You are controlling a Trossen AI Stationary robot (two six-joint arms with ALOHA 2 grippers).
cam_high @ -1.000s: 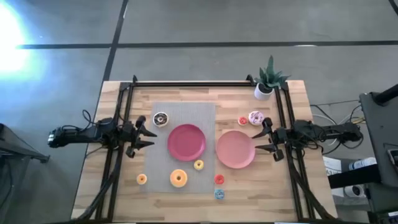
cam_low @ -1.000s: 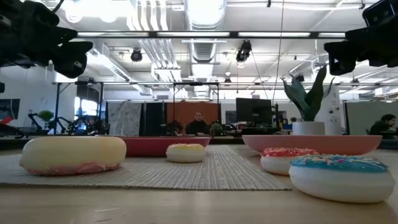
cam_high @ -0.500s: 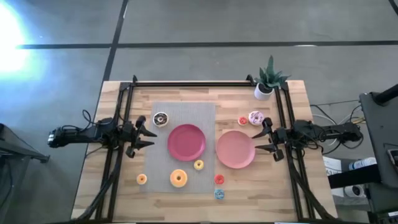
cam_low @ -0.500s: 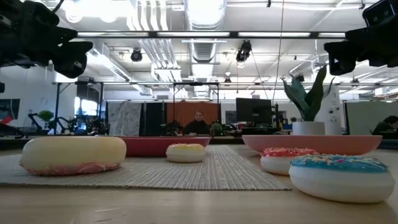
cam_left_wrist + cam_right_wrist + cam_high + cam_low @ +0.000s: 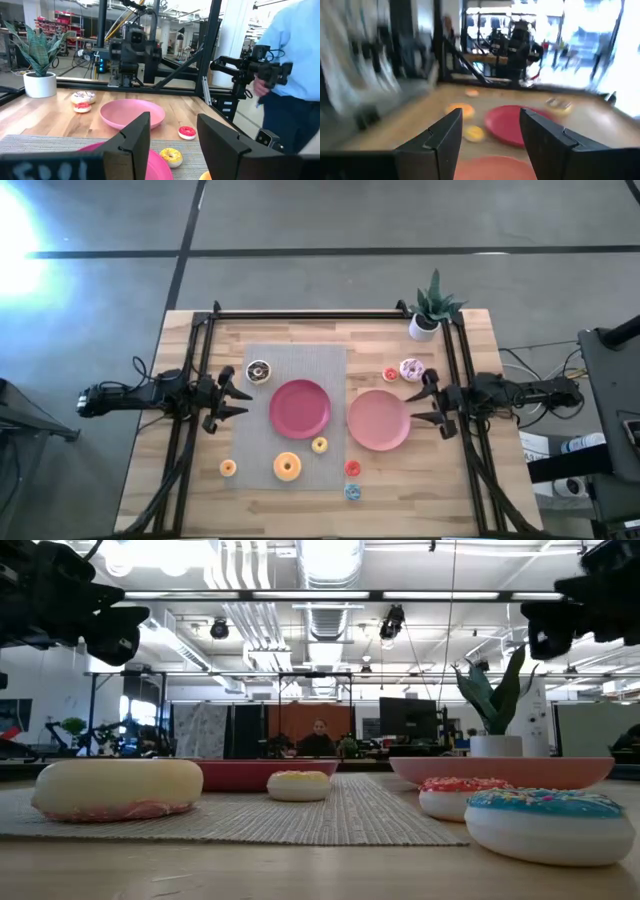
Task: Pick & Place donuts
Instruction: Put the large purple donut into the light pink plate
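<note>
Nearest you along the table's front edge lies the small blue sprinkled donut, with the small red sprinkled donut just behind it, both on bare wood. To their left, the larger orange-pink ring donut sits on the front edge of the grey woven mat, and the tiny orange donut rests off the mat on the wood. The small yellow donut lies on the mat between the two plates' front rims.

At mid-table you have the round dark-pink plate on the mat and the paler salmon-pink plate beside it on the wood, their rims near each other; neither holds a donut.

Your left gripper hovers left of the dark-pink plate with its fingers spread apart and nothing between them. Your right gripper hangs just right of the salmon plate, fingers likewise apart and empty; its wrist view is smeared, so detail there is hard to trust.

Farther back, the dark chocolate donut sits on the mat's rear left corner. On the right, the tiny red-orange donut lies just beside the pink-white sprinkled donut. At the rear right corner stands a green spiky plant in a white pot.
</note>
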